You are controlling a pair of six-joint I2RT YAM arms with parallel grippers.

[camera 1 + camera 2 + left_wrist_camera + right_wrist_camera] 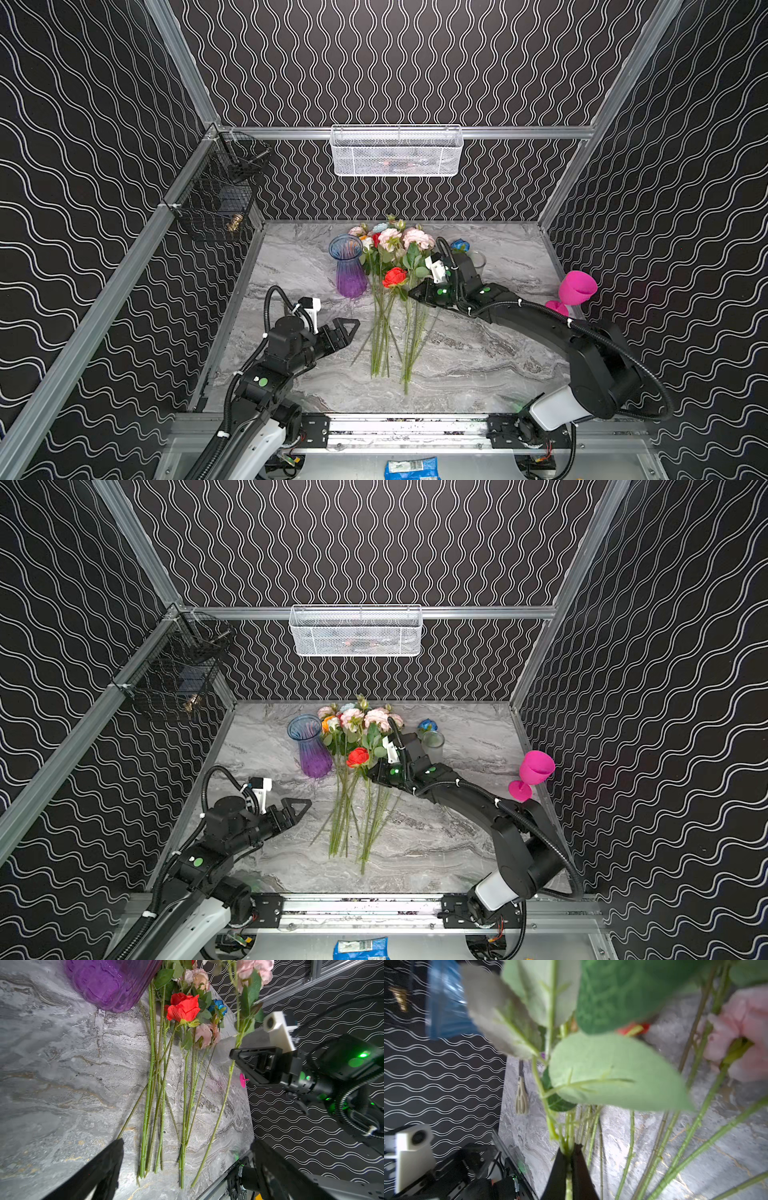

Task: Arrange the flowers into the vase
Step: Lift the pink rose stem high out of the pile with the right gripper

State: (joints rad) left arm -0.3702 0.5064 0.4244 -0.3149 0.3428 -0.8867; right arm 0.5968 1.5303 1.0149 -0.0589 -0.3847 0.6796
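Two wire baskets hang on the walls: a black one [216, 195] at far left and a white mesh one [397, 151] on the back rail. The left claw [350, 329] hovers spread wide, holding nothing, just left of the stem ends. Next is the vase [349, 266], blue at the rim and purple below, upright on the tabletop [478, 365]. The flowers [384, 316] lie just beside it in a loose bundle, blooms toward the back wall, with a red bloom [395, 277] on top. The right claw [412, 293] reaches into their right edge, pressed together on one green stem [217, 1111]. Its arm half hides a frosted tumbler [433, 746] and a blue bloom [427, 724]. A pink goblet [577, 289] sits at the far right edge.

Only the left wrist view shows that the pinched stem carries pink blooms. Blurred leaves [612, 1076] crowd the right wrist view, yet it shows the fingers [581, 1167] closed on the stem.
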